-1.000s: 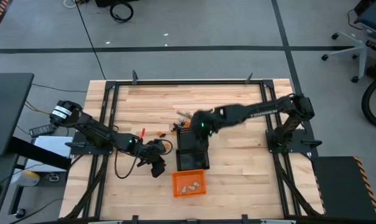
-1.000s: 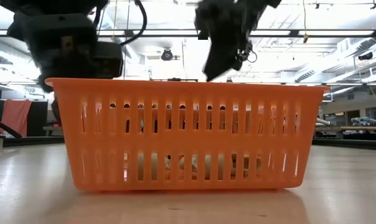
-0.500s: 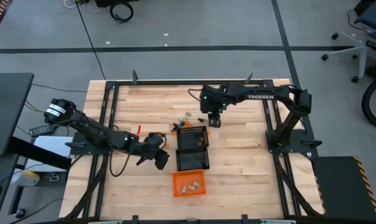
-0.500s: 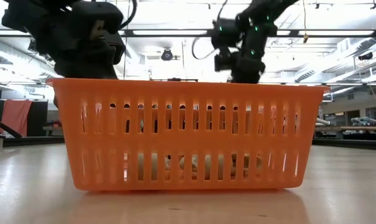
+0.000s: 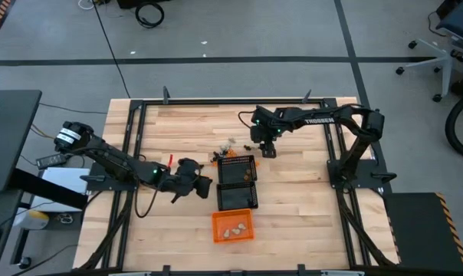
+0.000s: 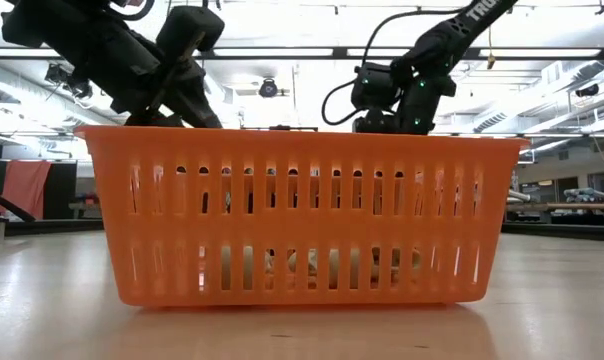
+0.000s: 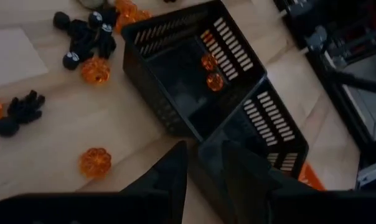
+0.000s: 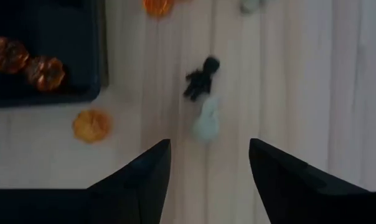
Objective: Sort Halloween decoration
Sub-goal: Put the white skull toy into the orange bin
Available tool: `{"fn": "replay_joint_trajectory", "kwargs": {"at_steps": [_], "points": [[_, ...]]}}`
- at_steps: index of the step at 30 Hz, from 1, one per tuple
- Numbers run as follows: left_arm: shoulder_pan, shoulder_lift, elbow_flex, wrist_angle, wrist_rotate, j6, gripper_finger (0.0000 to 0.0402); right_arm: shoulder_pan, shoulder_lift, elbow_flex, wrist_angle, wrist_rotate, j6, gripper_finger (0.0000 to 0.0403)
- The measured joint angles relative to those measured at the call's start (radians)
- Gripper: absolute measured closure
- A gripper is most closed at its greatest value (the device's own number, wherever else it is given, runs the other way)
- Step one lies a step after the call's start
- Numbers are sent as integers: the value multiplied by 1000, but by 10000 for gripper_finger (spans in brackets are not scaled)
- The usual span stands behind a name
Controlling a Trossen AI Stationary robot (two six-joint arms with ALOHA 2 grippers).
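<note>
Orange basket [image 5: 232,227] sits nearest, cream trinkets inside. Beyond it stand two black mesh baskets [image 5: 236,184]; the left tool [image 5: 203,186] hovers beside them, fingers narrowly parted, empty. Farther back, the right tool [image 8: 206,163] spreads wide above a cream trinket [image 8: 206,122] and a black one [image 8: 200,78] on the wooden surface [image 5: 293,192]. It should centre on one piece and drop straight down.
</note>
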Motion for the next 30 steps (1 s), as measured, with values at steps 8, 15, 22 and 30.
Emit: {"fn": "replay_joint_trajectory", "kwargs": {"at_steps": [8, 15, 22, 30], "points": [[2, 0, 0, 3, -6, -63, 292, -11, 0, -71, 186, -54, -11, 195], [5, 0, 0, 2, -11, -97, 292, -13, 26, -136, 260, -60, 1, 203], [13, 1, 0, 13, -11, -102, 292, -11, 80, -138, 300, -62, 24, 204], [11, 1, 0, 11, -10, -91, 292, -11, 80, -138, 299, -58, 66, 213]]}}
